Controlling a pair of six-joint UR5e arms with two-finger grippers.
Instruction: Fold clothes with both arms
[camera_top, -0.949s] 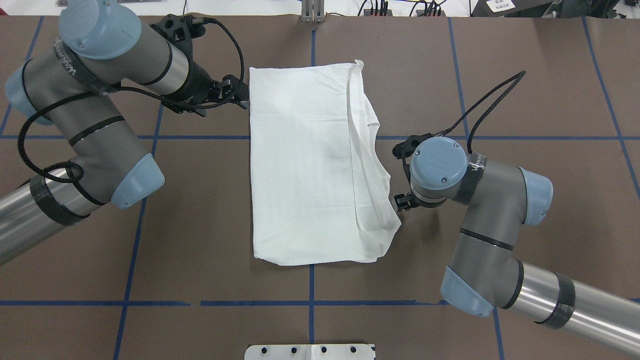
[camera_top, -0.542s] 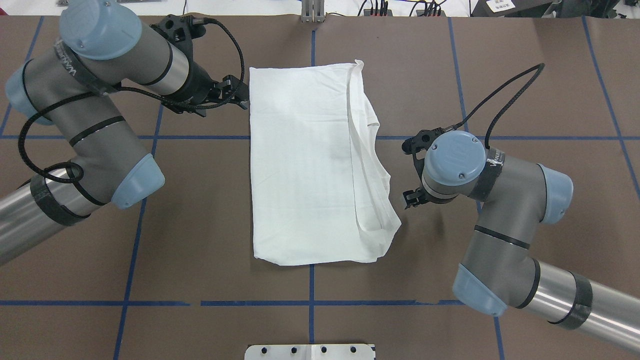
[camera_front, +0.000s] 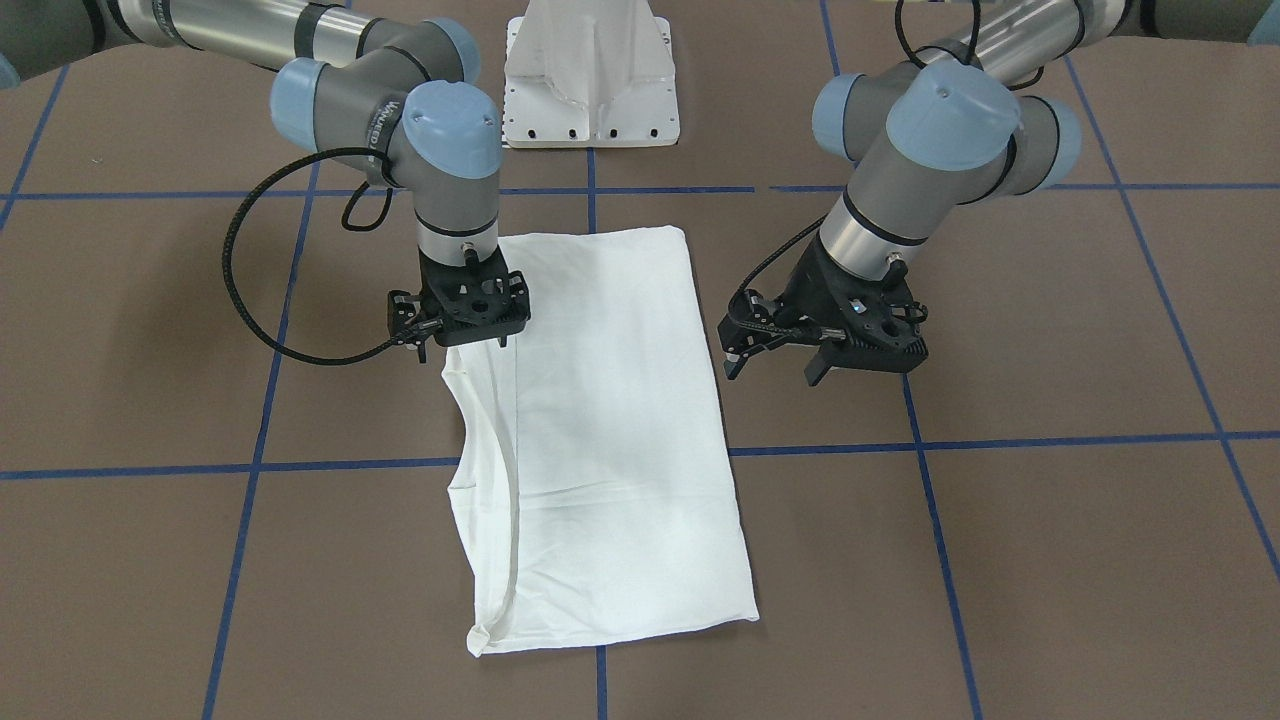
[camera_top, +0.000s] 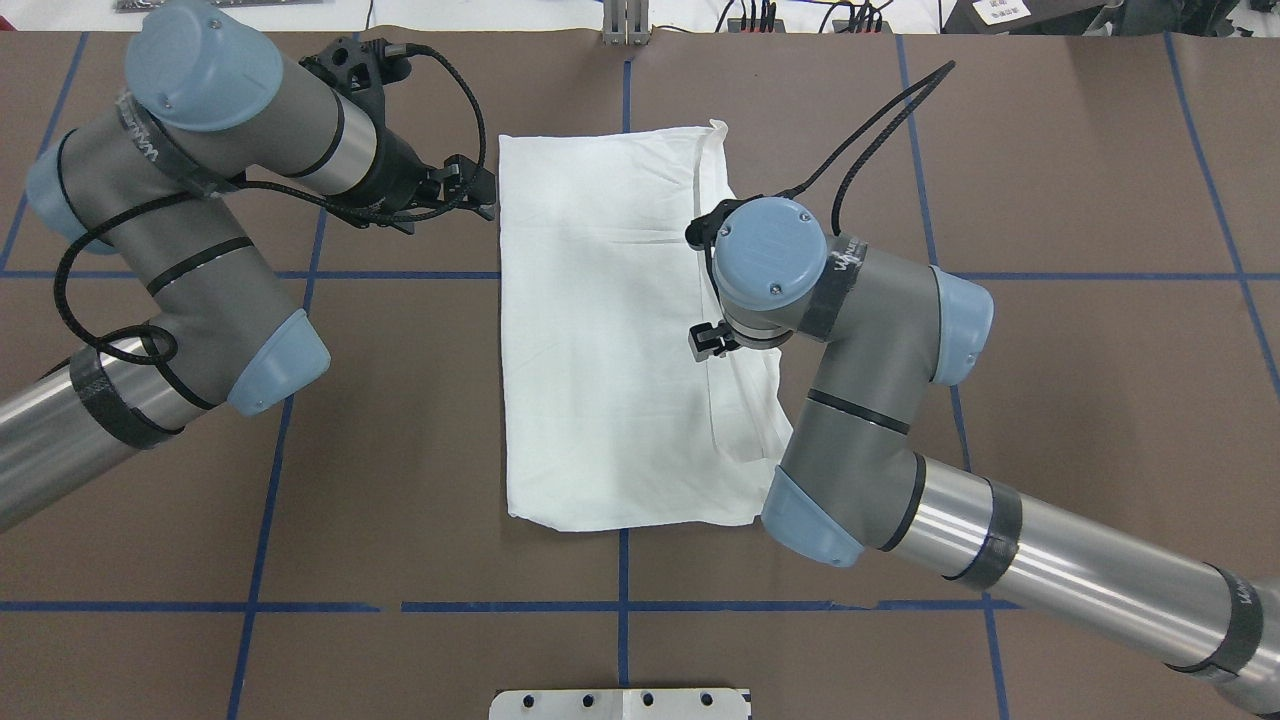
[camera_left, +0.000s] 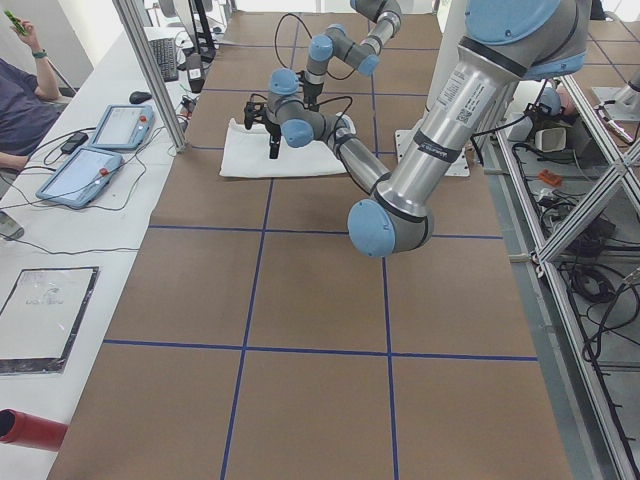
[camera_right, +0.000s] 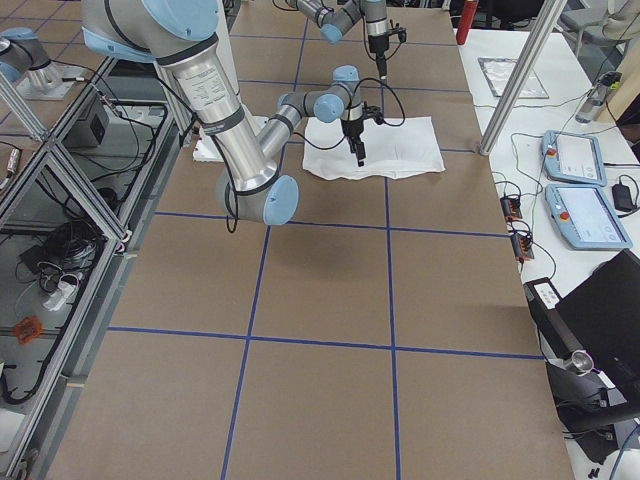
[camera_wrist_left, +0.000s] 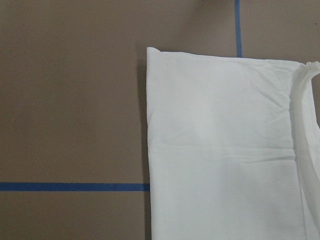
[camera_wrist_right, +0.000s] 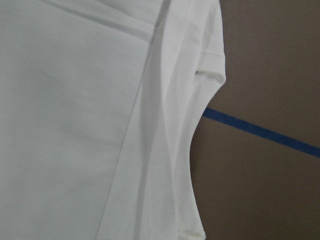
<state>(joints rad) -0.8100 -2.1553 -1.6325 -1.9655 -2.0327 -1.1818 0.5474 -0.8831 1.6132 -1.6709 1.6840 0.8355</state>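
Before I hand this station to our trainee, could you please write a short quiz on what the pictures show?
1. True or false: the left gripper is shut on the T-shirt.
2. The right gripper hangs above: A) the T-shirt's layered long edge; B) the T-shirt's other long edge; C) a cardboard box.
3. How many garments lie on the table?
Key: 1 false, it stands open beside the T-shirt's edge; 2 A; 3 one.

A white pedestal base (camera_front: 590, 90) stands on the brown table (camera_front: 1050, 560) crossed by blue tape lines (camera_front: 1000, 443).
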